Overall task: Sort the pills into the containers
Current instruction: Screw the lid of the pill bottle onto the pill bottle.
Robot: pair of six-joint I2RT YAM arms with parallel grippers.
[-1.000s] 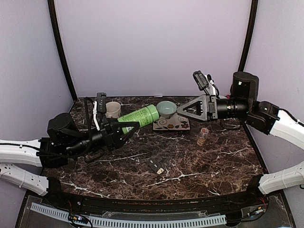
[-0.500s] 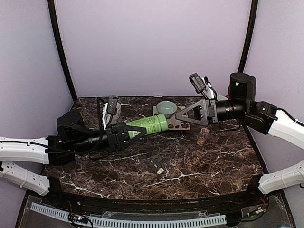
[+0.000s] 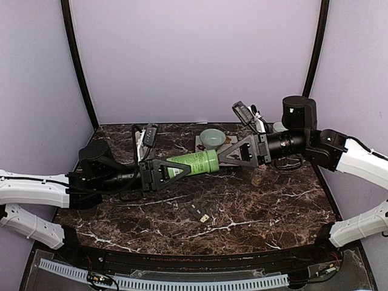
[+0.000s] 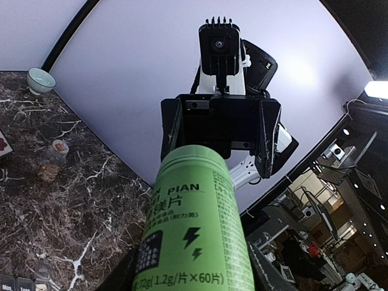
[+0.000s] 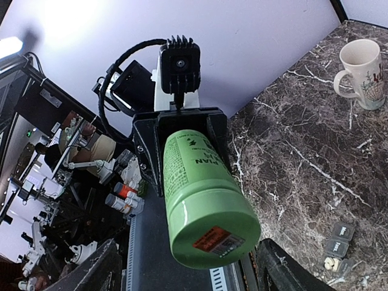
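**Top view.** The left hand (image 3: 173,168) is clamping a light green, printed, cylindrical plastic bottle (image 3: 195,162) and holding it level above the dark brown, white-veined marble tabletop (image 3: 273,212). The right hand (image 3: 221,157), at 3 o'clock of the bottle, is standing with its fingers apart on either side of the bottle's free end, with gaps showing in its wrist view.

The dark grey plastic strip of three joined square containers (image 3: 199,211) is lying at 6 o'clock of the bottle, well apart from both hands. Bare marble is surrounding it out to the near edge, and its contents are too small to make out from above.

Pale lilac walls are closing the tabletop at 9, 12 and 3 o'clock. A pale green bowl (image 3: 211,138) is sitting at 12 o'clock. A cream mug (image 5: 362,71) is standing toward 10 o'clock, largely hidden from above. The right hand is partly covering a small clear bottle with tan contents (image 4: 51,159).
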